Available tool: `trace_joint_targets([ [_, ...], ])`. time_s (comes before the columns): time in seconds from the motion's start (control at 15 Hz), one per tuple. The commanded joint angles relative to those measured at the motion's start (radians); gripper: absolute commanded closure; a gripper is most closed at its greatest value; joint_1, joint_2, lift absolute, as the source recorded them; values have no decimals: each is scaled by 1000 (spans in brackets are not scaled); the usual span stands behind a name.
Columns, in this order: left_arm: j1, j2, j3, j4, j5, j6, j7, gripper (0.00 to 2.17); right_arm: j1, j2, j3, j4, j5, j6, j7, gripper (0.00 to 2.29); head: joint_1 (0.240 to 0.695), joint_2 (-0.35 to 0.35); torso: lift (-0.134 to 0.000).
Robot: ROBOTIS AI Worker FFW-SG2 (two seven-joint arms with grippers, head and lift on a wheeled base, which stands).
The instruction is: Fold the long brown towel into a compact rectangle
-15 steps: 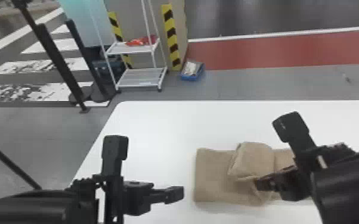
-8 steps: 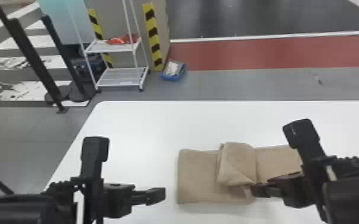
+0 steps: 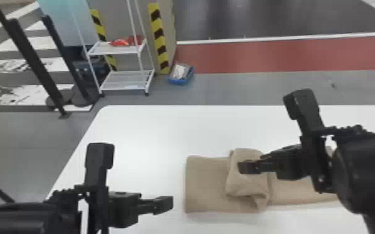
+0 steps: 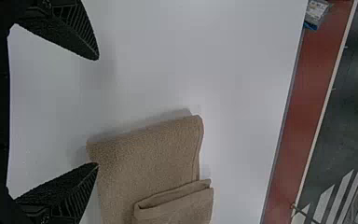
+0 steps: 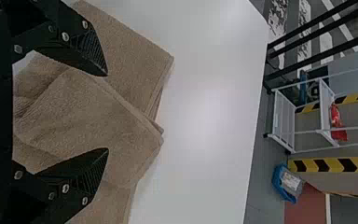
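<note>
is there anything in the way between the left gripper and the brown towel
Nothing visible is in the way: between the left gripper and the left end of the towel there is only white tabletop. The right gripper is farther right, at the folded-over part.

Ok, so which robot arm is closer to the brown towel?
Right. The right gripper is over the brown towel; the left gripper is off to the side, past the towel's left end.

Beyond the white table (image 3: 152,124), a white rack (image 3: 115,50) was seen on the grey floor (image 3: 227,90), with something red (image 3: 124,42) laid on its upper shelf. A blue bin (image 3: 178,81) was placed near it, beside yellow-and-black striping (image 3: 159,40). Dark posts (image 3: 34,60) were seen to the left; a red strip (image 3: 274,57) was edged in white.
</note>
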Motion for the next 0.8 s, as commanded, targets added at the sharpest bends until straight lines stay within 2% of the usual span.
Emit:
trace_joint_targets([
  [0.0, 4, 0, 7, -2, 0, 4, -2, 76, -67, 13, 53, 125, -7, 2, -12, 336, 695, 186, -124],
  [0.27, 7, 2, 11, -1, 0, 4, -2, 76, -163, 13, 121, 297, 11, 2, -24, 340, 695, 227, -124],
  [0.73, 7, 5, 11, 5, 0, 4, -2, 80, -268, 13, 184, 487, 16, 2, -53, 336, 695, 220, -124],
])
